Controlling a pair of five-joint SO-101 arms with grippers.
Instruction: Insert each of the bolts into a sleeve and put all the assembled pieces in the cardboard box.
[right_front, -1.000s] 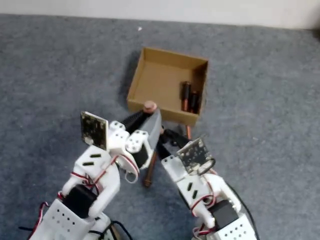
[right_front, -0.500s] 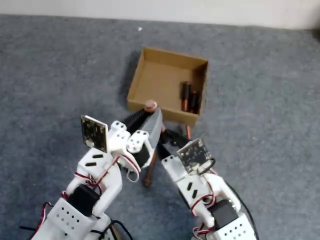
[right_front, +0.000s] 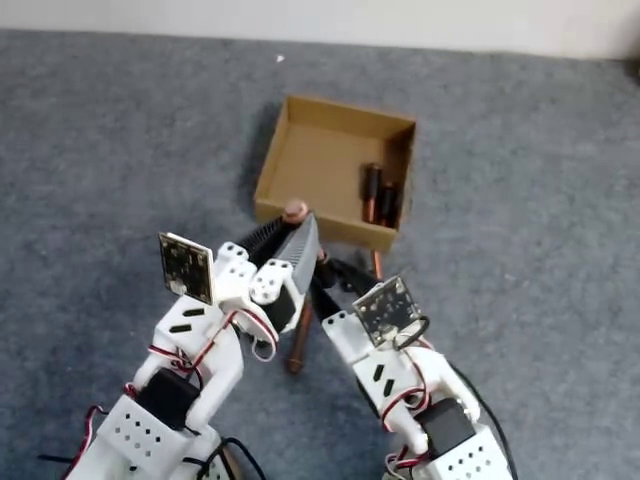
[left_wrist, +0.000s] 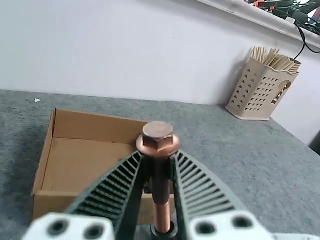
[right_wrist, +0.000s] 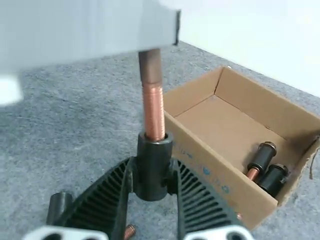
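Left tool (left_wrist: 159, 161): clamped on bolt (left_wrist: 158, 141) | right tool (right_wrist: 152, 174): clamped on sleeve (right_wrist: 151, 161) | bolt shank coaxial with sleeve bore, tip inside mouth | next: press along shared axis.

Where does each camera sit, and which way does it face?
High view: fixed above, looking down on the left arm, right arm and cardboard box.
Left wrist view: on that wrist, facing the box past the left end effector, holding a bolt.
Right wrist view: on that wrist, facing the box past the right end effector, holding a sleeve.
All share the box.
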